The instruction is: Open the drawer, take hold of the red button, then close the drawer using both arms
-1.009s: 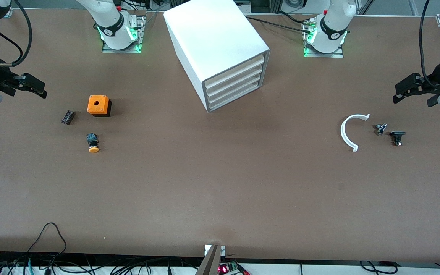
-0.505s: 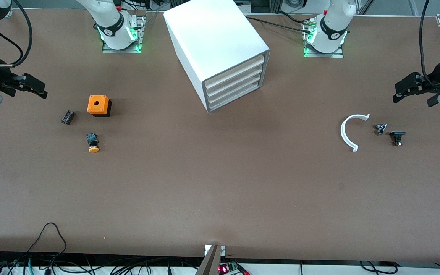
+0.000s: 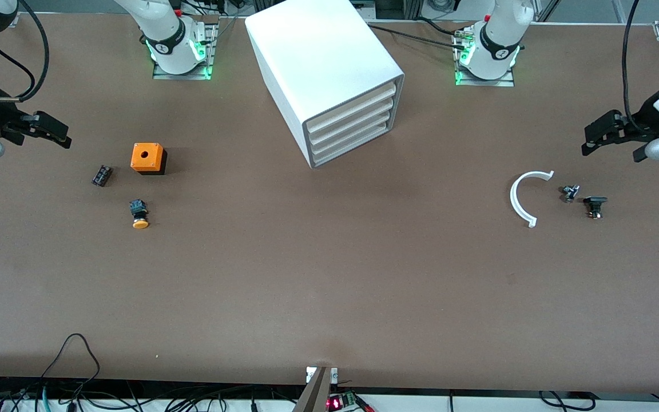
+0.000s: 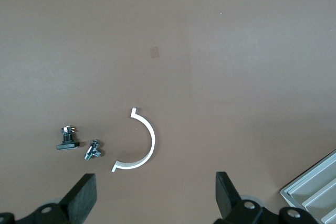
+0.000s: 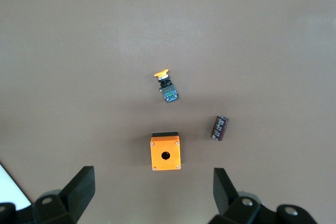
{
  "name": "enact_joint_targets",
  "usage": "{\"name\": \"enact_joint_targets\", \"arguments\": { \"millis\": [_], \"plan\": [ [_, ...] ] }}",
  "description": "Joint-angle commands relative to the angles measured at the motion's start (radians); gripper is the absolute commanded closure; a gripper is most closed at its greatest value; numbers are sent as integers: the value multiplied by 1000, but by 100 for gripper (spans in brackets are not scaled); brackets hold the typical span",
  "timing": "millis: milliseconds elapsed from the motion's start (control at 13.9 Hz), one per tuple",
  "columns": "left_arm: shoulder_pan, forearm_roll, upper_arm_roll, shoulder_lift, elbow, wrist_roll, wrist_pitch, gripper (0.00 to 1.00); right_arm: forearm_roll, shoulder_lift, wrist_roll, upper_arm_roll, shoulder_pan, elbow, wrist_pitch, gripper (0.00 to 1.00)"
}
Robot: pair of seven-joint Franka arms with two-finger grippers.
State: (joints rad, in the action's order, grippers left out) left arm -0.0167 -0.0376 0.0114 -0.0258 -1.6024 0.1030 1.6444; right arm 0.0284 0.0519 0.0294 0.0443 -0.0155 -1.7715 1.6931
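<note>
The white box cabinet (image 3: pixel 324 63) stands at the robots' edge of the table, between the two bases. Its four white tray drawers (image 3: pixel 352 123) are all shut; their corner also shows in the left wrist view (image 4: pixel 315 195). No red-capped button shows in any view. My left gripper (image 3: pixel 590 140) hangs open and empty over the left arm's end of the table, and its wrist view shows the fingers spread wide (image 4: pixel 156 198). My right gripper (image 3: pixel 60 134) hangs open and empty over the right arm's end (image 5: pixel 153 190).
An orange box with a hole (image 3: pixel 147 157), a button with an orange-yellow cap (image 3: pixel 139 214) and a small black part (image 3: pixel 102 175) lie near the right arm's end. A white half ring (image 3: pixel 524 197), a small bolt (image 3: pixel 570 193) and a black fitting (image 3: pixel 595 205) lie near the left arm's end.
My left gripper has shifted slightly toward the cabinet. My right gripper has barely moved. Nothing on the table has moved.
</note>
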Motion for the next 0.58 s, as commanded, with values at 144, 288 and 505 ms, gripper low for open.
{"name": "enact_joint_targets", "arguments": {
  "millis": [144, 288, 505],
  "plan": [
    [-43, -1, -1, -137, 10, 7, -11, 0, -4, 0, -9, 3, -1, 10, 0, 0],
    [-69, -11, -7, -145, -1, 15, -5, 0, -4, -6, -8, 5, -1, 12, 3, 0],
    [-74, -25, -47, -174, -75, 21, 18, 0, -13, -35, -6, 5, 0, 37, 2, 0]
  ]
}}
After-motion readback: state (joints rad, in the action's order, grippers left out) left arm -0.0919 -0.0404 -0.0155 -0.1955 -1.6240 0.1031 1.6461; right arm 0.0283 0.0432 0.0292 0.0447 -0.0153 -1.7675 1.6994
